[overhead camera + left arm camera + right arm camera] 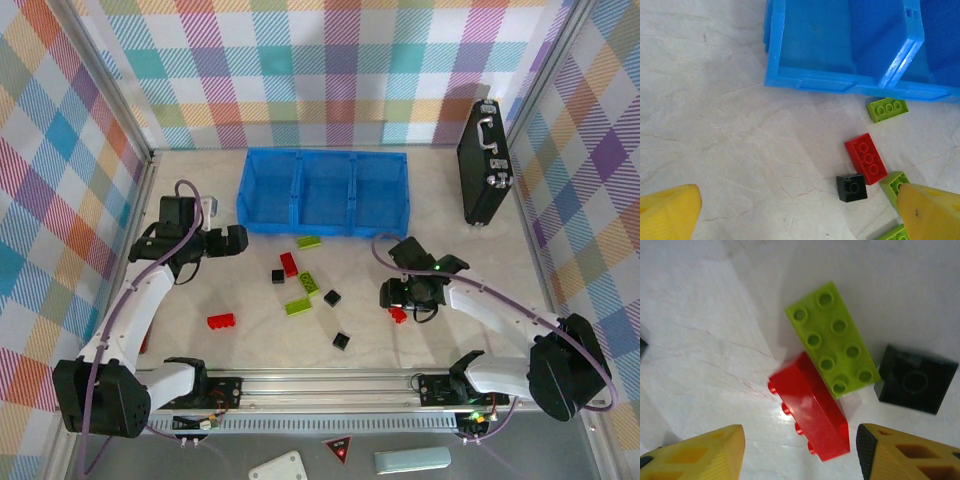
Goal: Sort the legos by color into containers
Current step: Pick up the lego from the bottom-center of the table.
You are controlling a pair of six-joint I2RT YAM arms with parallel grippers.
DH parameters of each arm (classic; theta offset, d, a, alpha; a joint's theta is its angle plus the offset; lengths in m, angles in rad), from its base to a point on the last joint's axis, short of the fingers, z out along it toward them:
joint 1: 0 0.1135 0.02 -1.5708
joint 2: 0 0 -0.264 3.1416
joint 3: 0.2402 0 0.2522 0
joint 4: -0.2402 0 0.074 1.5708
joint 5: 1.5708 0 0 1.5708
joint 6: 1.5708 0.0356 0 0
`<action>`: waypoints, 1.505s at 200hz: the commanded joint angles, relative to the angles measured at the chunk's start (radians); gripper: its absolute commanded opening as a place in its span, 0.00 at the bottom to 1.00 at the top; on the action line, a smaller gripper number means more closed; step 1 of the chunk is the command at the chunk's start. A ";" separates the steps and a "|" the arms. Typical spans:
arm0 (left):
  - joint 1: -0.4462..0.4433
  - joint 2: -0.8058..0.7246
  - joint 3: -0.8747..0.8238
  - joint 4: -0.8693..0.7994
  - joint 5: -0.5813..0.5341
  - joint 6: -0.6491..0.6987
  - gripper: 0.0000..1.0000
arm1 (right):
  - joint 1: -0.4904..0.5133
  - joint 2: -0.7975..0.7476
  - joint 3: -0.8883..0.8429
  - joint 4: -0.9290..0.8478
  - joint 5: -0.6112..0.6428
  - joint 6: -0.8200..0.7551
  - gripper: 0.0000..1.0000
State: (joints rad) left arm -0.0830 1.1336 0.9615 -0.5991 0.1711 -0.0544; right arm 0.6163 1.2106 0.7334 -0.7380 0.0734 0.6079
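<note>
Against the middle of the counter's (270, 345) far edge: bright blue tray (322, 153), three compartments side by side. Upright near the far right corner: black briefcase (483, 170) with a metal handle.

All over the counter's middle, outside the tray: the legos. Just before the tray's near wall, a lime-green brick (308, 242). Next toward the near edge, a flat red brick (289, 264) with a small black brick (277, 275) just beside it. Farther on, two more lime-green bricks close together, and two black squares (331, 297), well apart. Toward the near left corner, a lone red brick (221, 321).

Left tool (240, 240): above bare counter off the tray's near left corner, jaws spread to the full, nothing held.

Right tool (800, 436): right of the counter's middle, low over the surface, jaws partway apart and straddling a tipped red brick (810, 407) lying on its side. Left finger (705, 455) clear of that brick, right finger very close; contact impossible to tell, no firm grip evident. Touching the tipped brick's far end: an eight-stud lime-green brick (832, 340), with a black one-stud square (915, 380) just beside it.
</note>
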 commanded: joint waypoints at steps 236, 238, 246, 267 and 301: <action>0.004 0.070 0.003 -0.013 0.030 0.016 1.00 | 0.114 0.166 0.142 -0.161 0.074 -0.059 0.52; 0.005 0.071 0.003 -0.015 0.031 0.017 1.00 | 0.114 0.170 0.143 -0.159 0.075 -0.061 0.52; 0.005 0.072 0.003 -0.015 0.030 0.017 1.00 | 0.114 0.183 0.142 -0.155 0.075 -0.068 0.52; 0.005 0.075 0.003 -0.015 0.030 0.018 1.00 | 0.114 0.215 0.138 -0.149 0.081 -0.083 0.53; 0.005 0.079 0.002 -0.012 0.039 0.016 1.00 | 0.114 0.256 0.132 -0.131 0.056 -0.092 0.53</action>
State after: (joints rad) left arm -0.0830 1.2072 0.9596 -0.6003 0.1936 -0.0544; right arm 0.7242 1.4422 0.8593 -0.8577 0.1387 0.5400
